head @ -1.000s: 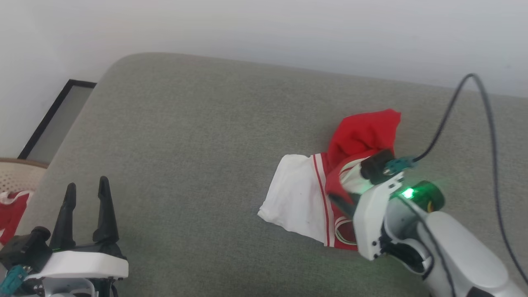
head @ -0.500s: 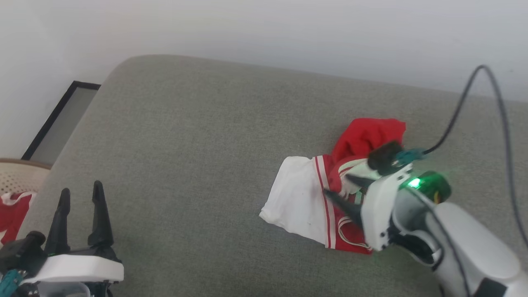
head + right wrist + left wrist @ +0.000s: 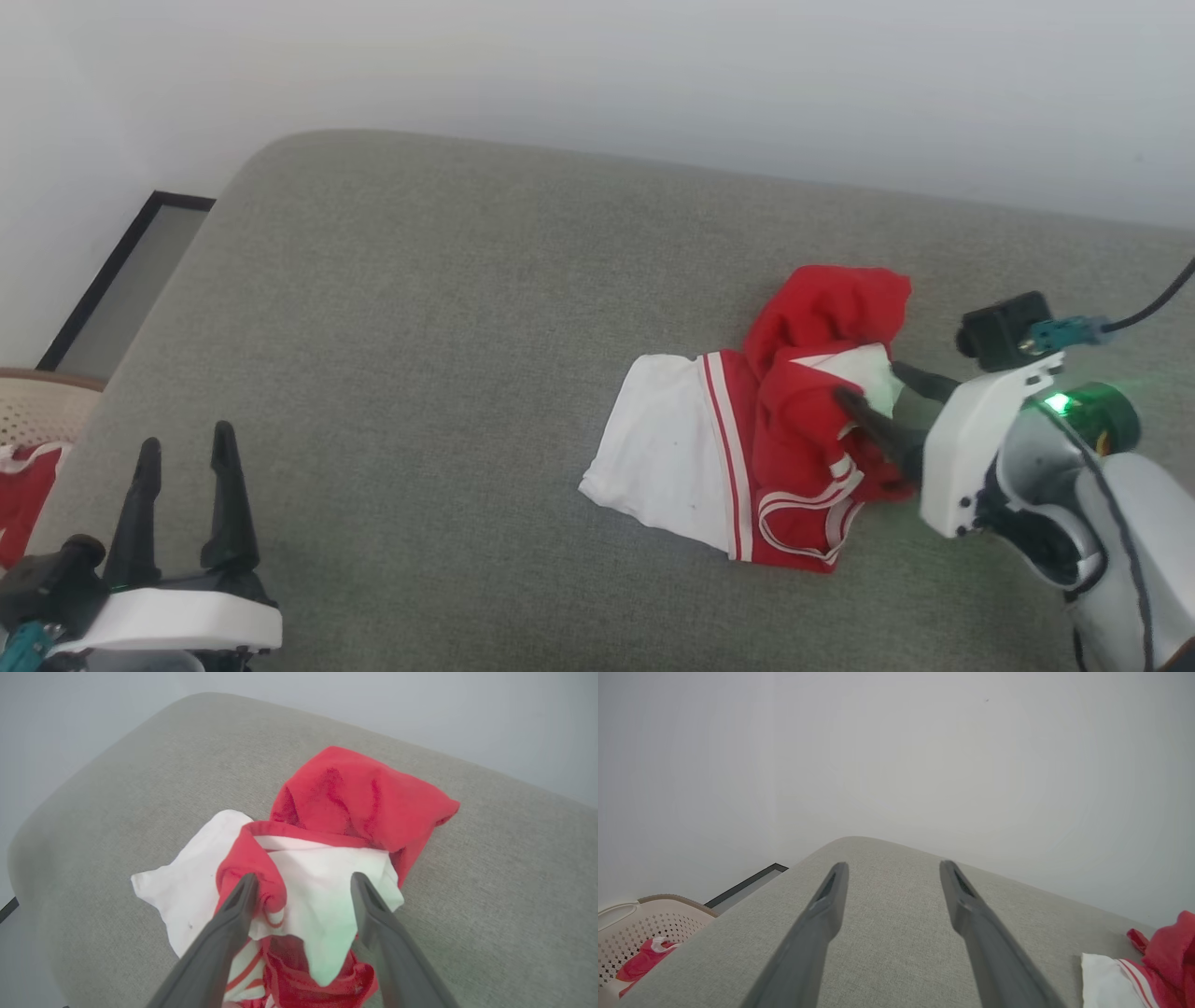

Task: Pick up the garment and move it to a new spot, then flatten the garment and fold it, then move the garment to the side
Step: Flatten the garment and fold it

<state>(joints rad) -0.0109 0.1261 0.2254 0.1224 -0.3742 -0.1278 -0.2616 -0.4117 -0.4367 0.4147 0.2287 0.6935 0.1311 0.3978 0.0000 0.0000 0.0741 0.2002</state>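
- Near corner, left end of the grey cushion (image 3: pixel 448 308): the left gripper (image 3: pixel 186 437) hovers with its two dark fingers spread wide and nothing between them. It is well apart from the work.
- Off the cushion's left end: a pale perforated basket (image 3: pixel 37 401) sits low, with a red-and-white cloth scrap (image 3: pixel 23 485) in it. This is not the piece being handled.
- Right half of the cushion, near side: the right gripper (image 3: pixel 868 381) points across the cushion with its fingers parted as far as they go and gripping nothing. The wrist view shows the tips astride the crumpled heap. One finger (image 3: pixel 233 914) hovers over a red fold, and a loose white flap lies between the two.
- Right half of the cushion, midway front to back: the shirt (image 3: pixel 794 439) lies bunched and unflattened. A white sleeve panel spreads toward the cushion's middle and a red peak stands up toward its back edge. Its long axis runs slantwise, from the near middle to the far right.
- The key relation: the shirt lies directly ahead of the right gripper's fingertips and far from the left, so the right arm looks better placed for any fresh grip.
- Behind the cushion's back edge: a plain pale wall (image 3: pixel 597 65).
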